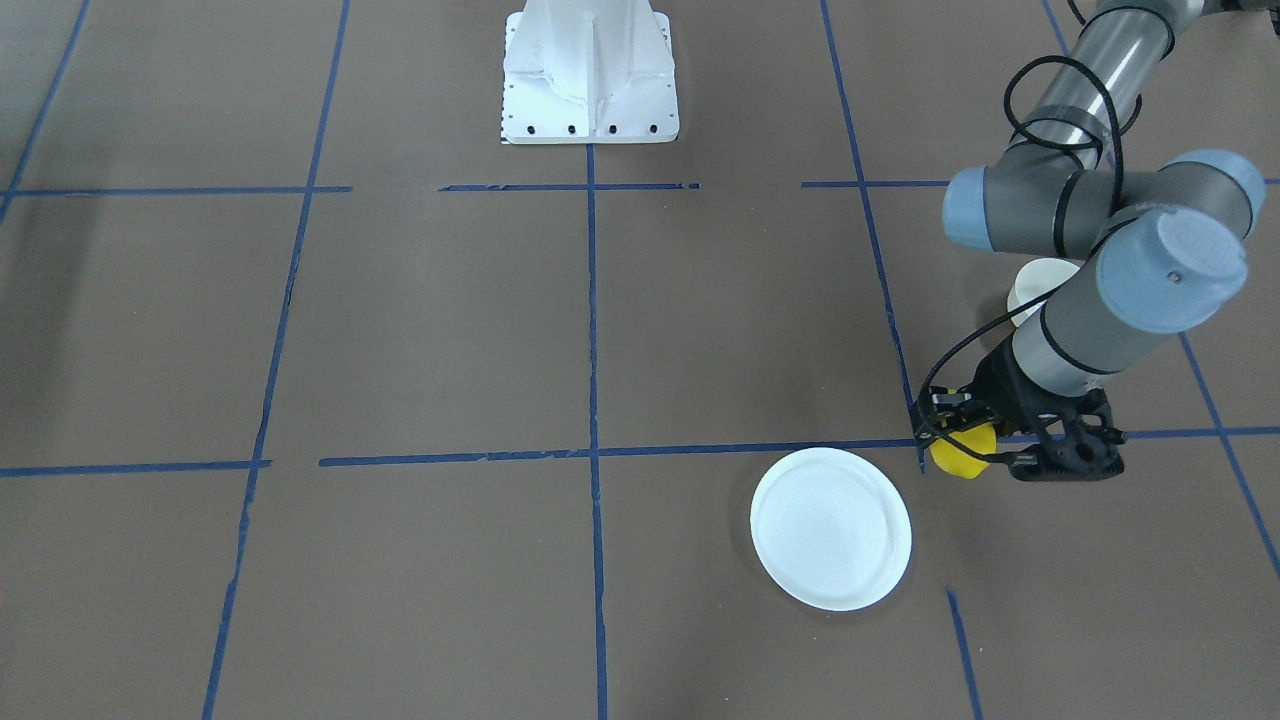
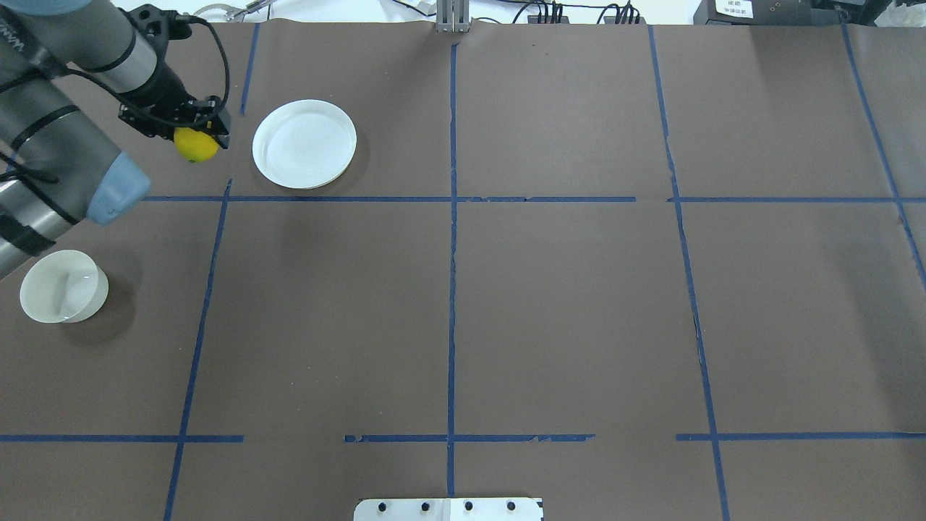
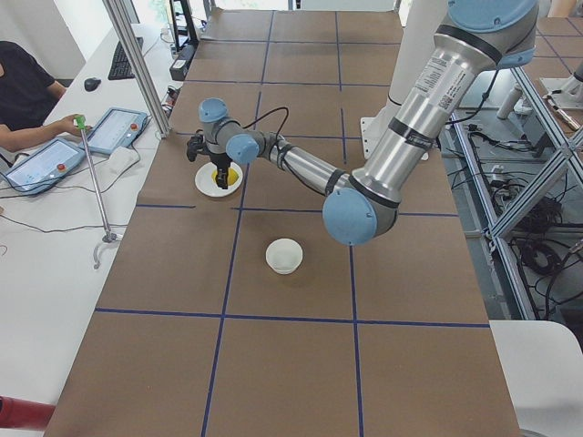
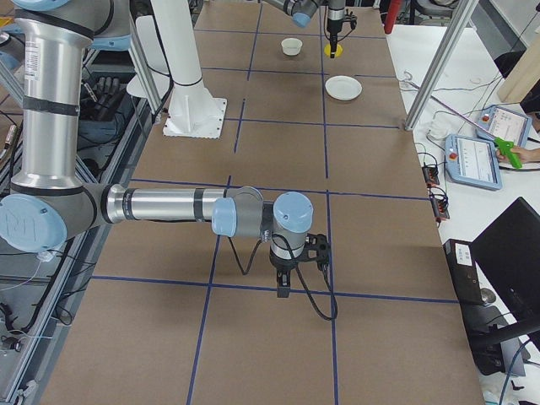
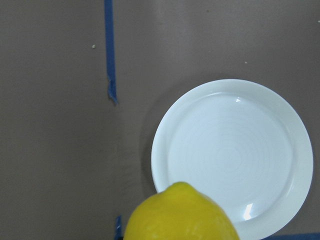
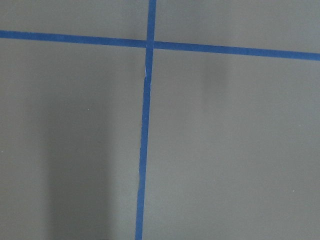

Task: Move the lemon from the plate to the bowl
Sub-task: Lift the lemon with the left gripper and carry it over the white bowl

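My left gripper is shut on the yellow lemon and holds it above the table, just beside the white plate, on the plate's bowl side. The lemon hangs past the plate's edge. In the left wrist view the lemon fills the bottom, with the empty plate above it. The cream bowl stands empty, nearer the robot and partly behind the arm. My right gripper shows only in the exterior right view; I cannot tell if it is open.
Blue tape lines divide the brown table into squares. The white robot base stands at the table's robot-side edge. The left arm's elbow hangs over the table out to the side of the bowl. The right wrist view shows only table and tape.
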Motion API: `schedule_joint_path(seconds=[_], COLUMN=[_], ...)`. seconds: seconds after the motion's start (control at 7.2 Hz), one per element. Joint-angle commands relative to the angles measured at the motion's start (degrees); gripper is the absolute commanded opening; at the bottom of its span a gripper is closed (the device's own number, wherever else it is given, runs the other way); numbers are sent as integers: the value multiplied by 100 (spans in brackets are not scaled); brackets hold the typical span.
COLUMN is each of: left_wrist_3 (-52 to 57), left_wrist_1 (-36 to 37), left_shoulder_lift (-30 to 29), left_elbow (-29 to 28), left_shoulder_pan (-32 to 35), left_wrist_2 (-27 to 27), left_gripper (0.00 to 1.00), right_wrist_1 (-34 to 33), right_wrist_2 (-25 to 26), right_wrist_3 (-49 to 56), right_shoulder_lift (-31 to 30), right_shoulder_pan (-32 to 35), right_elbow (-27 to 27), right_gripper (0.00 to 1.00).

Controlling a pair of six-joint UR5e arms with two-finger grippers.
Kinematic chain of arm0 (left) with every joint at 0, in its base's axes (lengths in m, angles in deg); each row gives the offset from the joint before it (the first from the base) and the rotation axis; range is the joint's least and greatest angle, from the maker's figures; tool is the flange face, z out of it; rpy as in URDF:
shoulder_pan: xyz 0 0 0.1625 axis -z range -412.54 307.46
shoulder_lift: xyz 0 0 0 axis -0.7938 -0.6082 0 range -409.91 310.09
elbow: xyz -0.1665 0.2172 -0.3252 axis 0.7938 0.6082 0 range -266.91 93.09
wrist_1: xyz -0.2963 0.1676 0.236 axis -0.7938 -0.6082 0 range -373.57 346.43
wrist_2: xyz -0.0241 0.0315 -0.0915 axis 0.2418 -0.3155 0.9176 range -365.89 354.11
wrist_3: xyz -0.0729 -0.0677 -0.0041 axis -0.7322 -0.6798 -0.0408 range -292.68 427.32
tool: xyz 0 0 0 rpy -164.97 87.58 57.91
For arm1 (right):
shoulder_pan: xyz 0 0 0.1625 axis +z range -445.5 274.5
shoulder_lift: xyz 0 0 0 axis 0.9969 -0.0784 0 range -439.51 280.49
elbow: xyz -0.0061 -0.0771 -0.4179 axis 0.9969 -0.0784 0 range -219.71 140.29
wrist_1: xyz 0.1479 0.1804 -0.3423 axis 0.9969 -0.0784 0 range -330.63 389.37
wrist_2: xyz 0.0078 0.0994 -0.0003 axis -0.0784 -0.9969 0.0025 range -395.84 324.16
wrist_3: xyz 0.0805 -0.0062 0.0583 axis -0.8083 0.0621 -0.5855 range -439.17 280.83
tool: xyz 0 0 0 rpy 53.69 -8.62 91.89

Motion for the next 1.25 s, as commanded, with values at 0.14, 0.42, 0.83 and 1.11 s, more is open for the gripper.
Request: schedule_joint_path(seconds=[0.14, 0.42, 0.83, 1.11], left_wrist_3=[-27, -167, -256, -300], left_wrist_1=[-866, -1800, -2445, -2445], left_shoulder_lift=[2161, 2999, 3582, 3582], left_elbow=[1305, 1211, 1157, 1157], left_shoulder_pan=[-1, -10, -106, -272], left_wrist_2=[-173, -348, -525, -507], left_gripper=[0, 0, 0, 0], right_wrist_1=[0, 0, 0, 0], right_wrist_2=[0, 0, 0, 0], right_wrist_3=[0, 0, 0, 0], right_shoulder_lift=[0, 0, 0, 0], right_shoulder_pan=[0, 0, 0, 0], right_elbow=[0, 0, 0, 0], right_gripper=[100, 100, 100, 100])
